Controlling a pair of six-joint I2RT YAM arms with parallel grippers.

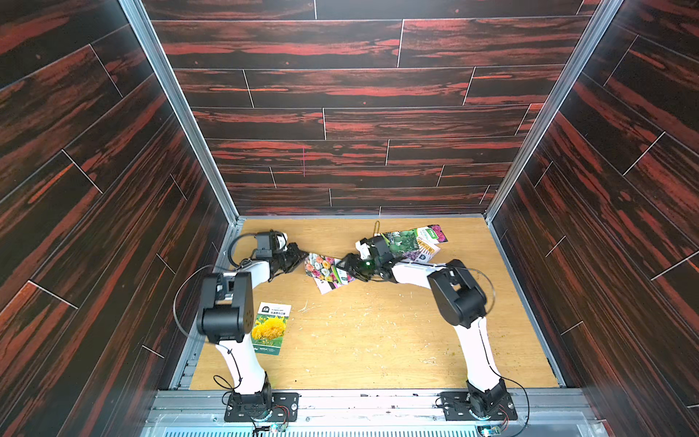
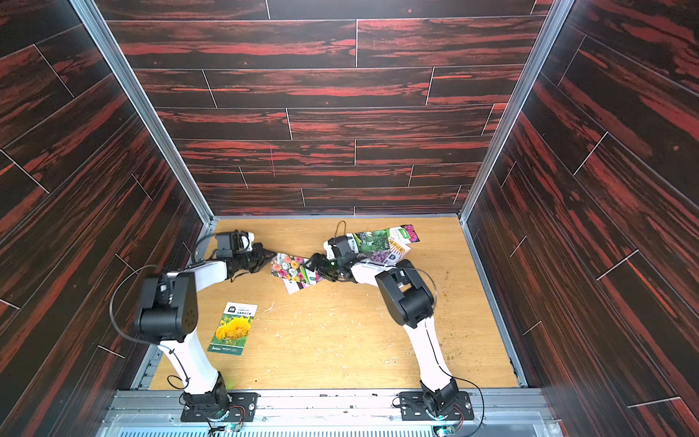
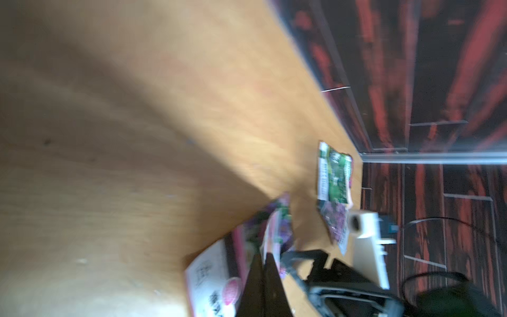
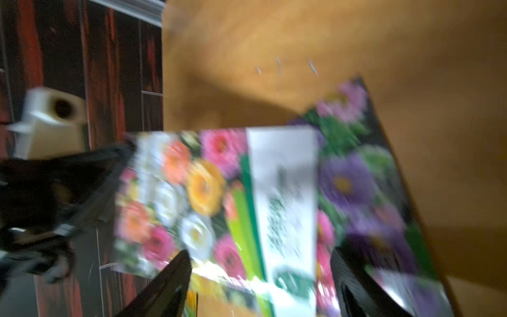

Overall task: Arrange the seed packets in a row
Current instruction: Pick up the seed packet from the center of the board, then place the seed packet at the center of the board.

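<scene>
Grippers faced each other at mid-frame in both top views. The left gripper (image 1: 301, 254), jaws together, pinched one corner of the mixed-flower packet (image 1: 321, 266). The right gripper (image 1: 343, 265), jaws apart, stood at that packet's opposite edge. A purple-flower packet (image 4: 356, 178) lay partly beneath it. The yellow-flower packet (image 1: 270, 327) lay alone at lower left of the table (image 1: 397, 340). The green-gourd packet (image 1: 403, 240) topped an overlapping heap at upper right.
</scene>
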